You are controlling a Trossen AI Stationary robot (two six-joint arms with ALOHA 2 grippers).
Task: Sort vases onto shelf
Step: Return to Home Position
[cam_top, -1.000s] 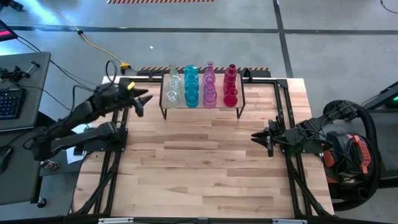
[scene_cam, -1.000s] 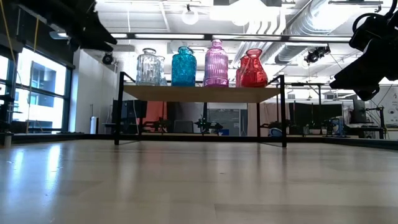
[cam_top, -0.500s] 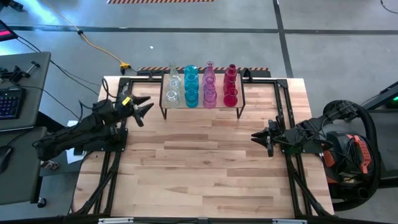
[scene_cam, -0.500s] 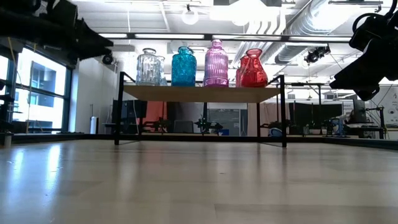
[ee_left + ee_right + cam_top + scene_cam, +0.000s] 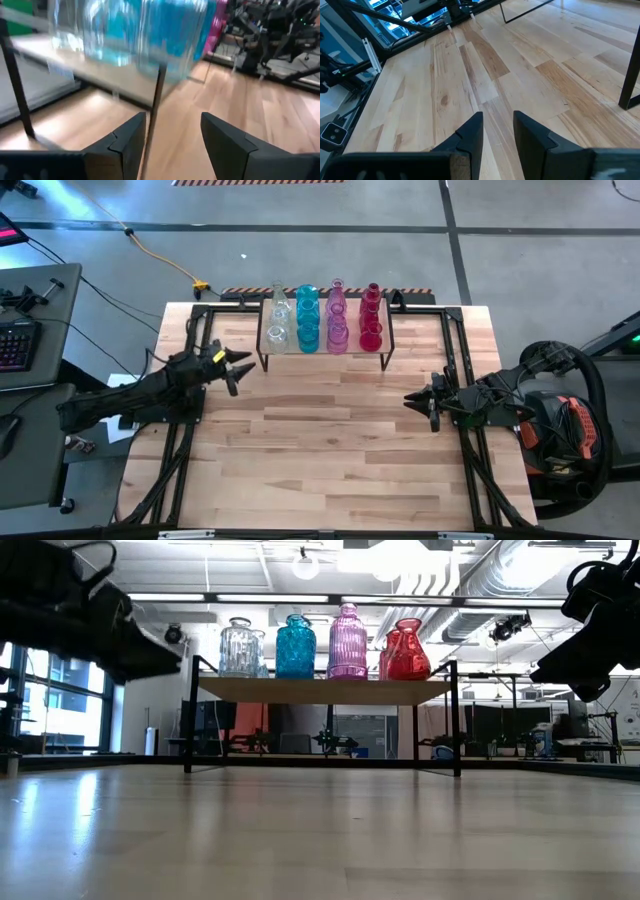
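Observation:
Several glass vases stand on the shelf (image 5: 386, 330) at the table's far edge, in four rows by colour: clear (image 5: 277, 322), teal (image 5: 307, 318), pink-purple (image 5: 337, 318) and red (image 5: 371, 320). The low view shows the shelf (image 5: 325, 690) with these vases on its wood top. My left gripper (image 5: 238, 369) is open and empty, just off the shelf's left near corner. Its wrist view looks past the open fingers (image 5: 172, 130) at a black shelf leg (image 5: 157, 100) and the teal vases (image 5: 170, 35). My right gripper (image 5: 408, 399) is open and empty over the table's right side.
Bare wooden tabletop (image 5: 320, 450) spreads in front of the shelf and between the two arms. Black frame rails (image 5: 180, 450) run along the table's left and right sides. A desk with a keyboard (image 5: 15, 345) stands off the table's left.
My left gripper has drawn back from beside the shelf's left end toward the table's near edge and come down lower, staying open and empty. The vases and the shelf have not moved.

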